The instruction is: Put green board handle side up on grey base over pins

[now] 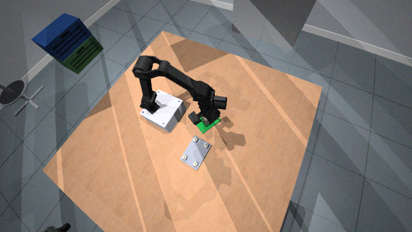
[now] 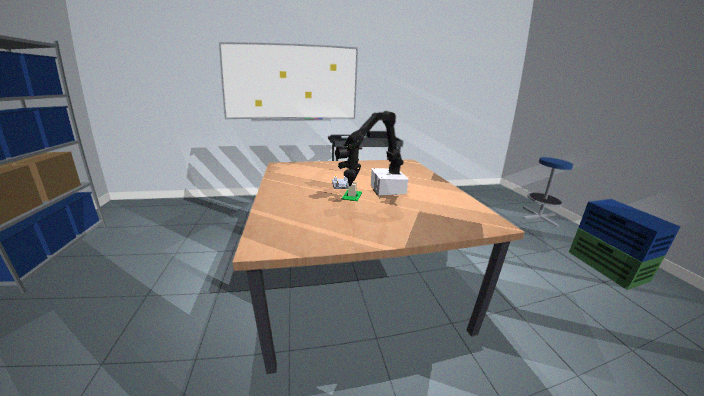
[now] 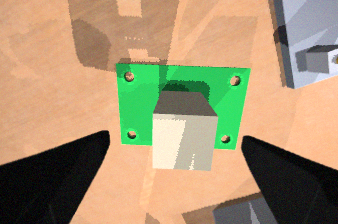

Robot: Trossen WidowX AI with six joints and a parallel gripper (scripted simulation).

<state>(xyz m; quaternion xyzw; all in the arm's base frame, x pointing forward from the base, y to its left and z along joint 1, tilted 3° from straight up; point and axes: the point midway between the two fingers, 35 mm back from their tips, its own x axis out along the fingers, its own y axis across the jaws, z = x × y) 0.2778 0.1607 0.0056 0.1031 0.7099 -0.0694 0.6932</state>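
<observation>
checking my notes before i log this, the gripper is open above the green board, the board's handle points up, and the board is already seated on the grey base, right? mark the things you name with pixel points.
Not quite: the green board [image 1: 202, 128] [image 2: 351, 196] [image 3: 135, 107] lies on the table beside the grey base [image 1: 195, 152] [image 3: 310, 25], as the top view shows. The rest is right.

Behind the table you have a white whiteboard with a grey frame [image 2: 306, 54], bearing four yellow square notes; a grey metal shelf unit [image 2: 66, 91] holds blue and brown boxes. To your picture's right, a round blue-topped stool [image 2: 555, 163] stands near a blue crate [image 1: 57, 34] [image 2: 628, 225] stacked on a green crate [image 1: 85, 54] [image 2: 615, 256]
</observation>
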